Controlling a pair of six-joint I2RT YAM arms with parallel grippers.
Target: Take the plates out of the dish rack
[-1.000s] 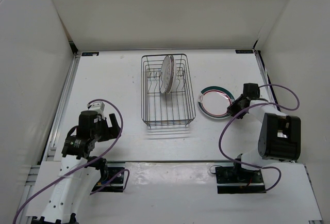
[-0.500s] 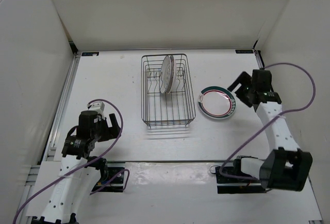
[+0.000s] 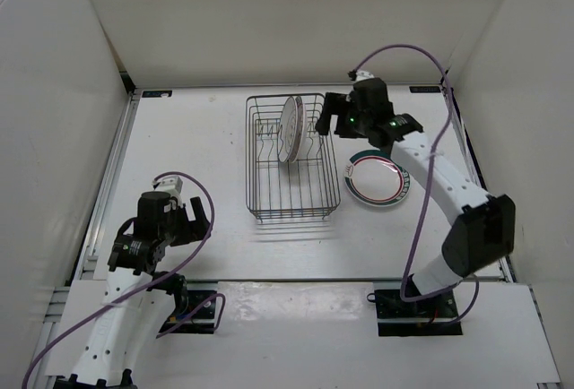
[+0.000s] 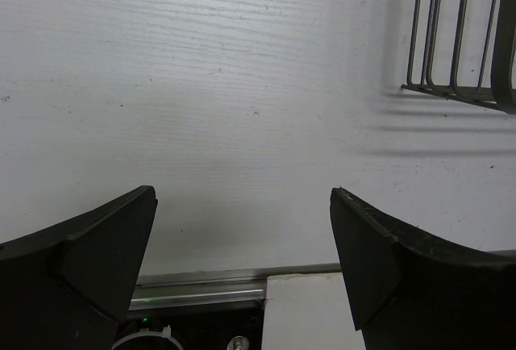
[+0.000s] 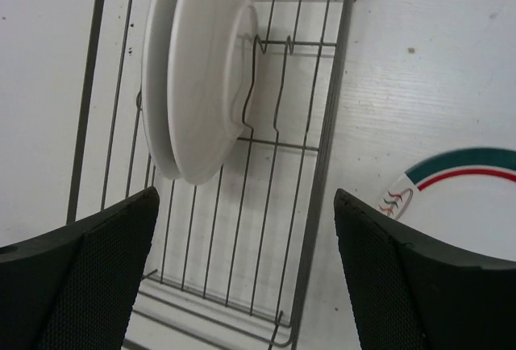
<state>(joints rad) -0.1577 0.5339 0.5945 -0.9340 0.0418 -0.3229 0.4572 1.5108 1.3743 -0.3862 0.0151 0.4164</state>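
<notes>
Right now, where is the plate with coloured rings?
In the top view the ringed plate lies flat on the table, just right of the dish rack.

ringed plate (image 5: 472, 193) cropped (right wrist), much of rack (image 4: 451, 96) visible

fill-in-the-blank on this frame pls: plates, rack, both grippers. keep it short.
The ringed plate lies flat on the table, on the dish rack's ____ side in the top view.
The white plates in the rack stand ____.
The right gripper, near the rack, has its jaws ____ and empty.
The left gripper, over bare table, holds ____.
Missing words: right; upright; open; nothing.
</notes>
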